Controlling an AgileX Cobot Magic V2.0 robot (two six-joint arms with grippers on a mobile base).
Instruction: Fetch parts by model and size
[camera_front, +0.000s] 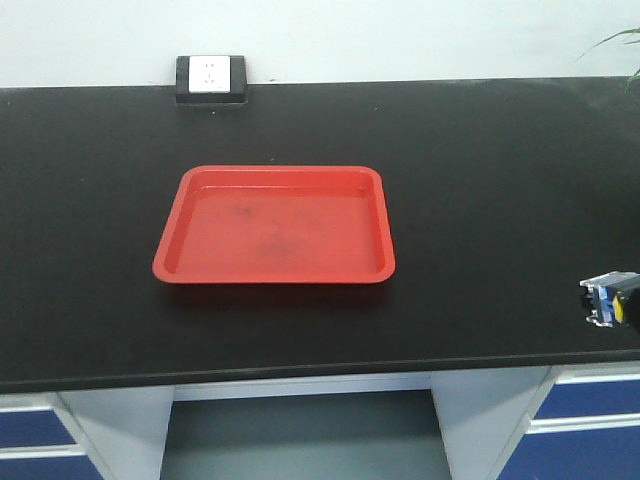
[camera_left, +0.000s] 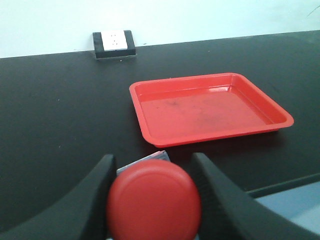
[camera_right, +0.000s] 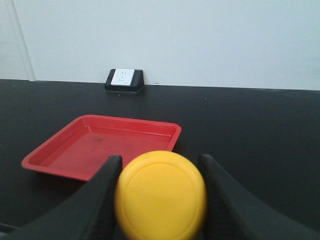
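On the black worktop (camera_front: 500, 200) lies the red tray (camera_front: 280, 225); the left hand (camera_left: 152, 160) grasping the red-capped switch (camera_left: 154, 200) and the right hand (camera_right: 160, 160) grasping the yellow-capped switch (camera_right: 161, 195) should each clear its rim, lower gently, then let go

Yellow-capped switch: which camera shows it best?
The right wrist view: the yellow-capped switch fills the foreground, held in the right gripper. The front view shows it tiny at the right edge; the left wrist view misses it.
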